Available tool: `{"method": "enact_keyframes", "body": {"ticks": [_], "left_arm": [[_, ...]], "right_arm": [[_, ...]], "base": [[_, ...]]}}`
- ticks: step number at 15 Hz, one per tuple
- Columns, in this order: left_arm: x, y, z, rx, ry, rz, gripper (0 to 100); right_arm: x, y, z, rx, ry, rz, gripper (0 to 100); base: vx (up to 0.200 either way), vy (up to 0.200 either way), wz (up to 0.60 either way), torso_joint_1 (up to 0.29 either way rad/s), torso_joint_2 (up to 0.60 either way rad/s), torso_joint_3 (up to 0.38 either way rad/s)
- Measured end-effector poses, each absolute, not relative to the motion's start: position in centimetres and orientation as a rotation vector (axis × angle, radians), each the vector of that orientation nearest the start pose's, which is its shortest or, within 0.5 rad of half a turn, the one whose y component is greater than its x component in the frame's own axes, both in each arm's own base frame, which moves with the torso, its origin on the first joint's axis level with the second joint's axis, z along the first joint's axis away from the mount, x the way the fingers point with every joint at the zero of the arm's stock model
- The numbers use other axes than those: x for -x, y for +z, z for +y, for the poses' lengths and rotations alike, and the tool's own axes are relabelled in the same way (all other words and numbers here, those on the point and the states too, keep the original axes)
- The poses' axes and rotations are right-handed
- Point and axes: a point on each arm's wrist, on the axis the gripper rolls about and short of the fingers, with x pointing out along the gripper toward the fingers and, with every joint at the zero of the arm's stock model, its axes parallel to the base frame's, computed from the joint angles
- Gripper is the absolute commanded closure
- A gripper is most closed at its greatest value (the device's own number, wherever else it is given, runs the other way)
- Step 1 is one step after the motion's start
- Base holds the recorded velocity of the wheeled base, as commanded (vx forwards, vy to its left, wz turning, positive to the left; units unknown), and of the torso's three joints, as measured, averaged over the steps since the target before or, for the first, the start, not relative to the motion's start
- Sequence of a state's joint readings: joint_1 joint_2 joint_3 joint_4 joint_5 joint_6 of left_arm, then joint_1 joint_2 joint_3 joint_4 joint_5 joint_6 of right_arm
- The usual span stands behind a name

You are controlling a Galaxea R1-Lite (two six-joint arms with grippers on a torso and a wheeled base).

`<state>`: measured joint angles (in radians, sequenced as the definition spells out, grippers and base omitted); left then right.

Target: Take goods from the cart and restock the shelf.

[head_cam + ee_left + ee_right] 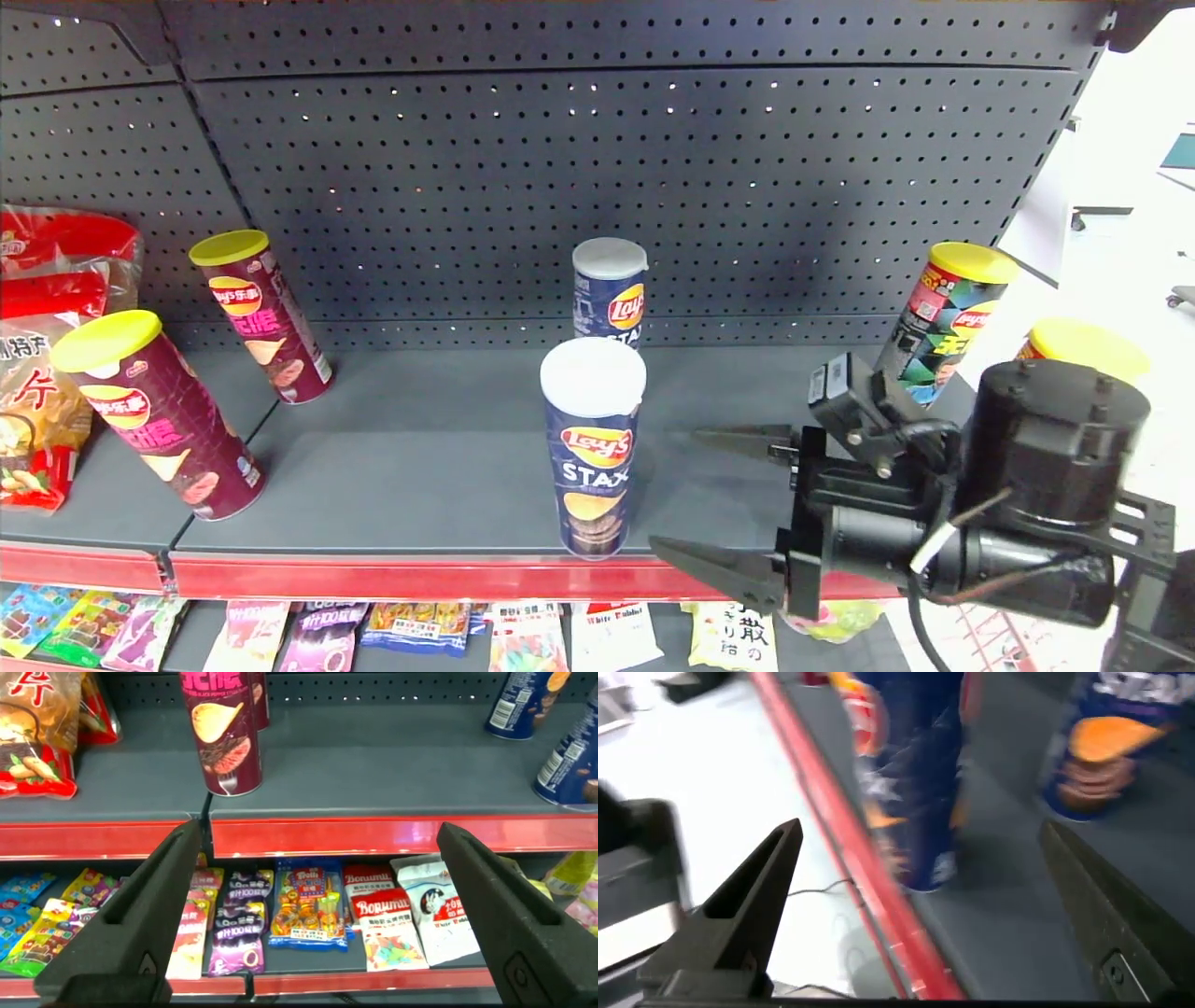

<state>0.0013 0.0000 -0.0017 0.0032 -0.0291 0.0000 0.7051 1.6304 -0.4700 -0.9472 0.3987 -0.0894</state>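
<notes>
Right gripper [674,488] hangs released, jaws spread wide with nothing between them, at the front edge of the shelf [420,467], and the front blue can [592,448] stands upright just beside it at its 9 o'clock, by the red lip. From that can, a second blue can [609,289] stands at 12 o'clock against the pegboard [747,187], a near maroon can [159,411] at 9 o'clock, a far maroon can [261,313] at 10 o'clock and a yellow-lidded black can [948,317] at 2 o'clock. Left gripper [320,831] is likewise spread and empty, facing the shelf's red front edge, with snack packets [308,905] on the lower shelf.
</notes>
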Motion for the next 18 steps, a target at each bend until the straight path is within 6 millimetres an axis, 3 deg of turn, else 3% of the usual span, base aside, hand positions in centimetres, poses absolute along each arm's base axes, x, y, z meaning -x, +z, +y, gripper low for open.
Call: {"method": "enact_keyframes", "body": {"ticks": [6, 12, 15, 18], "left_arm": [[2.3, 7.6, -0.1, 0.0, -0.028, 0.001, 0], [2.3, 7.6, -0.1, 0.0, -0.028, 0.001, 0], [2.3, 7.6, -0.1, 0.0, -0.028, 0.001, 0], [2.3, 7.6, -0.1, 0.0, -0.028, 0.001, 0]], "right_arm": [[-14.3, 16.1, 13.8, 0.099, 1.107, 0.125, 0], [-5.8, 15.8, 5.4, 0.082, 1.024, 0.196, 0], [-1.1, 14.2, 1.1, 0.065, 0.687, 0.246, 0], [1.6, 11.2, 0.0, 0.036, 0.323, 0.214, 0]], "base": [[0.0, 0.0, 0.0, 0.0, 0.0, 0.0], [0.0, 0.0, 0.0, 0.0, 0.0, 0.0], [0.0, 0.0, 0.0, 0.0, 0.0, 0.0], [0.0, 0.0, 0.0, 0.0, 0.0, 0.0]]}}
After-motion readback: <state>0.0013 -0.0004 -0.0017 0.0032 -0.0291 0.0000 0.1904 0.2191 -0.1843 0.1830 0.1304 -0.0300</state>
